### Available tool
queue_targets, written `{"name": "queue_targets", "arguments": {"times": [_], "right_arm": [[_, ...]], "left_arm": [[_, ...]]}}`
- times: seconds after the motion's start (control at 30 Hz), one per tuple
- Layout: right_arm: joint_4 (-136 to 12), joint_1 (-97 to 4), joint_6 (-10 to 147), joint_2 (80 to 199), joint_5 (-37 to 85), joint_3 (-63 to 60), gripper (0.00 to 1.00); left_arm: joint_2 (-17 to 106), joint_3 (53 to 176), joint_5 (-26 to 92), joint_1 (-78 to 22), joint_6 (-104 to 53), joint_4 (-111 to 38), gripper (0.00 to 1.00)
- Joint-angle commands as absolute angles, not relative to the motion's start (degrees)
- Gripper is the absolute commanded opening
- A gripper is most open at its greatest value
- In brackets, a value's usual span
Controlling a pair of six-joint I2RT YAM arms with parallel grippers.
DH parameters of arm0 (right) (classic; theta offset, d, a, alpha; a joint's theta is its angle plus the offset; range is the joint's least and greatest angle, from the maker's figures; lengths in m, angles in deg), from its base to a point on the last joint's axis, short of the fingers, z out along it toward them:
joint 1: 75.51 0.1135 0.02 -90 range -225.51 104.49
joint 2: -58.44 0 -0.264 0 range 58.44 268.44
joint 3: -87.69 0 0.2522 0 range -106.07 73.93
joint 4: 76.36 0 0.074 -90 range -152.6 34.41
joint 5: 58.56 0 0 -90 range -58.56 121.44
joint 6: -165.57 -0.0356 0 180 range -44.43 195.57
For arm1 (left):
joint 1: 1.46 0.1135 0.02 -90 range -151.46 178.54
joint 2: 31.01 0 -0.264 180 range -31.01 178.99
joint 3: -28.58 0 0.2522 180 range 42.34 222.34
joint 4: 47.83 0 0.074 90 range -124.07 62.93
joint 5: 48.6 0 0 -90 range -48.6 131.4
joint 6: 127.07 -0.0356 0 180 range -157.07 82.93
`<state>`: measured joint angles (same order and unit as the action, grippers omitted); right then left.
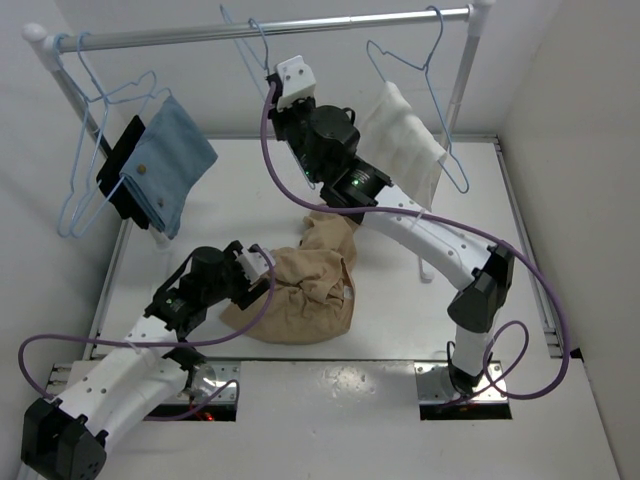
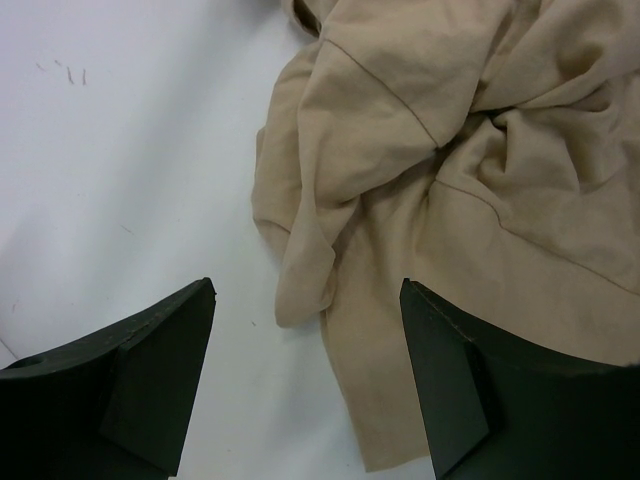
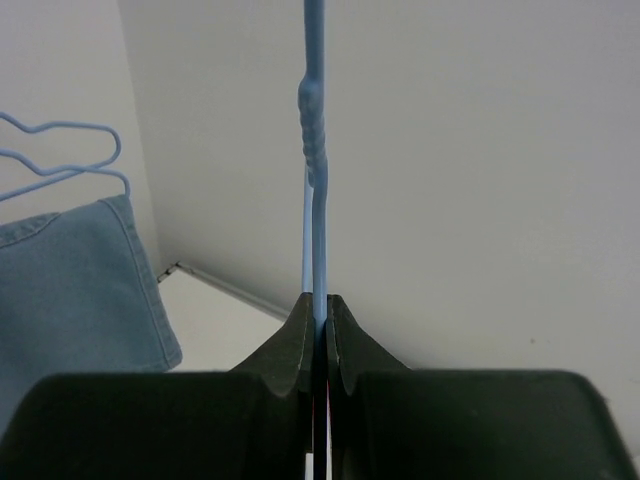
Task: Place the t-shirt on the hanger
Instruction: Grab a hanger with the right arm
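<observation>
The tan t-shirt [image 1: 305, 290] lies crumpled on the white table between the two arms. In the left wrist view the t-shirt [image 2: 450, 180] fills the upper right, with one loose edge running down between my fingers. My left gripper [image 2: 308, 285] is open just above that edge; it shows at the shirt's left side in the top view [image 1: 262, 268]. My right gripper [image 3: 318, 300] is shut on the thin light-blue wire of the hanger [image 3: 316, 150]. From above, the right gripper [image 1: 275, 78] is raised near the rail, and the hanger's hook [image 1: 262, 50] is at the rail.
A metal rail [image 1: 330, 28] spans the back. At the left hang several blue hangers with a folded blue cloth [image 1: 170, 165], also in the right wrist view [image 3: 70, 300]. At the right a hanger carries a white cloth [image 1: 410, 140]. Walls close in on both sides.
</observation>
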<state>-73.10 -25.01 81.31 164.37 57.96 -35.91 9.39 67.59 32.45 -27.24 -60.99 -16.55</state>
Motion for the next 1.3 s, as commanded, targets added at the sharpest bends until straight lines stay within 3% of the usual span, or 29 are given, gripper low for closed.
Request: {"name": "queue_targets", "arguments": {"times": [0.0, 0.63, 0.83, 1.07, 1.27], "right_arm": [[-80.08, -24.54, 85.58, 161.8, 57.98, -36.55, 0.0], [-80.63, -24.54, 84.97, 156.89, 54.2, -31.46, 0.0], [-81.84, -24.54, 82.95, 149.86, 51.48, -20.92, 0.0], [-77.01, -24.54, 81.9, 145.73, 49.29, -16.79, 0.0], [-70.36, -24.54, 74.61, 134.4, 50.59, 0.85, 0.0]], "left_arm": [[9.68, 67.3, 31.64, -26.51, -60.8, -18.07, 0.8], [10.21, 67.3, 31.03, -26.51, -60.8, -18.07, 0.8], [10.73, 67.3, 30.41, -26.51, -60.8, -18.07, 0.8], [12.58, 69.58, 28.83, -26.51, -61.42, -18.07, 0.8], [13.64, 71.34, 27.52, -26.51, -63.17, -15.8, 0.8]]}}
